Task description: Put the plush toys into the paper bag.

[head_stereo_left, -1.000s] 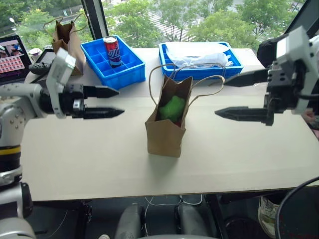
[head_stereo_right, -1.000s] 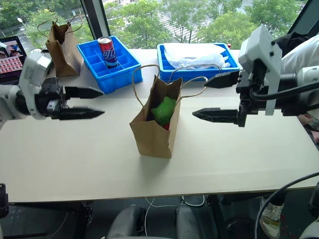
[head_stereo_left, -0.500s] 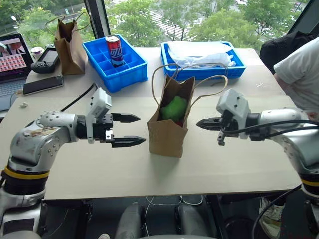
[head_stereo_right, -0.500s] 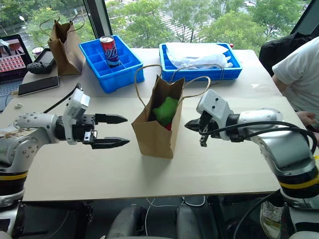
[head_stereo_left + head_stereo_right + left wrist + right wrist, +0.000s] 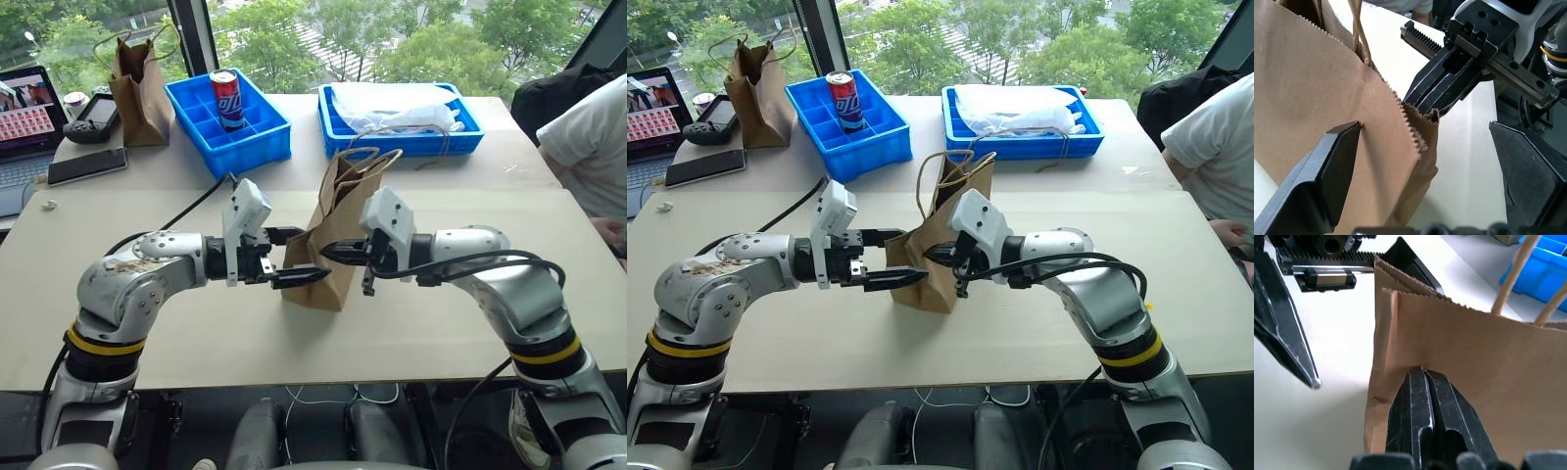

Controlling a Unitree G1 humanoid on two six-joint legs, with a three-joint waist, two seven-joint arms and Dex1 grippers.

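The light-brown paper bag [image 5: 333, 230] stands mid-table, leaning, its twine handles [image 5: 367, 157] flopped over the mouth. The plush toys are hidden. My left gripper [image 5: 312, 255] is open at the bag's left side. In the left wrist view the bag's serrated corner [image 5: 1418, 137] rises between its fingers [image 5: 1327, 166]. My right gripper [image 5: 325, 253] is shut, and its tips press on the bag's side wall [image 5: 1474, 347] from the right. It holds nothing. The left wrist view shows the right gripper [image 5: 1422, 108] at the bag's rim corner.
At the back stand a blue crate [image 5: 255, 132] with a red can [image 5: 224, 97], a blue tray [image 5: 460, 127] of white plastic, and a darker brown bag [image 5: 137, 83]. A phone [image 5: 86, 166] and laptop [image 5: 24, 108] lie back left. A person's sleeve [image 5: 588, 127] is at the right.
Both arms swung inward and down to the bag. The right gripper closed, then pushed against the bag's side. The bag now leans, its mouth pinched narrower, and the green toy no longer shows.
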